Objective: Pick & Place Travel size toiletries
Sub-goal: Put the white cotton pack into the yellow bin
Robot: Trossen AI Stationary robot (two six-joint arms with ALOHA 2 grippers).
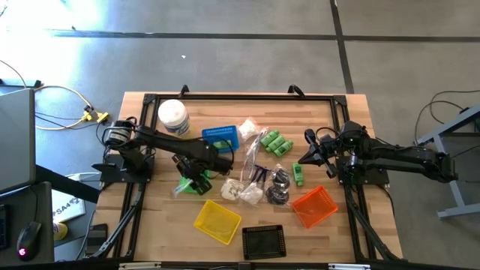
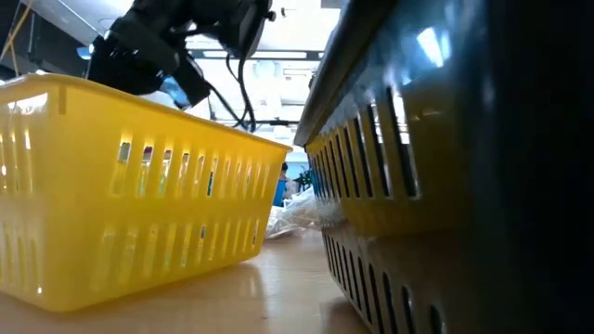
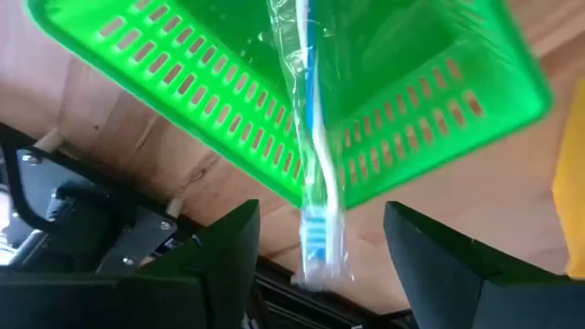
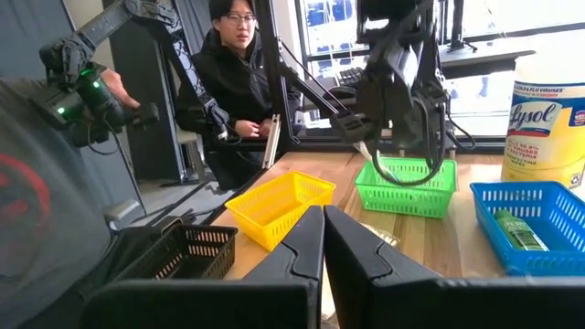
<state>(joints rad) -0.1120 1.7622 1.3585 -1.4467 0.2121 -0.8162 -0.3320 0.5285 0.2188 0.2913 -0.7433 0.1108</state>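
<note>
A clear plastic sachet holding a blue-and-white toothbrush (image 3: 313, 174) is seen across the rim of the green mesh basket (image 3: 210, 110), between the spread fingers of the left gripper (image 3: 315, 265). One green bottle (image 4: 517, 228) is already lodged in the blue mesh basket (image 4: 548, 196). Green bottles (image 1: 276, 143) and white packets (image 1: 244, 193) are left at mid-table. The right gripper (image 4: 323, 239) is kept pressed together, idle.

Overhead and right wrist views share the green basket (image 1: 196, 184) (image 4: 406, 187).

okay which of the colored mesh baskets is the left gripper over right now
The green basket. The left gripper, fingers spread, hangs over it with a wrapped toothbrush across its rim. The blue, yellow, orange and black baskets sit apart.
</note>
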